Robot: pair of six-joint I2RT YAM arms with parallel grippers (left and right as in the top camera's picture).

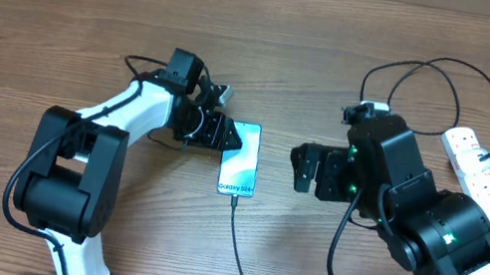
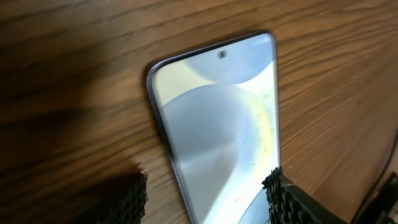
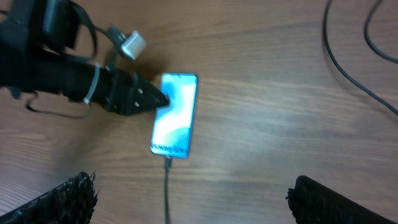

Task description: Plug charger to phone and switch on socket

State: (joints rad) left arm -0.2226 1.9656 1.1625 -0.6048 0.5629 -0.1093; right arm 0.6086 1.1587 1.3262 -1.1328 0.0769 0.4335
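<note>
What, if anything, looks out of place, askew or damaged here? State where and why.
Nothing stands out. The phone lies flat, screen up and unbroken, the charger meets its lower edge, and the socket lies flat at the far right.

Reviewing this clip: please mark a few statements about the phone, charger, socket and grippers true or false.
1. The charger reaches the phone's bottom edge. True.
2. The phone lies face down. False: its screen faces up.
3. The right gripper holds the charger. False: it is open and empty.
4. The left gripper is at the phone. True.
5. The socket lies beside the left arm. False: it lies on the right arm's side.
</note>
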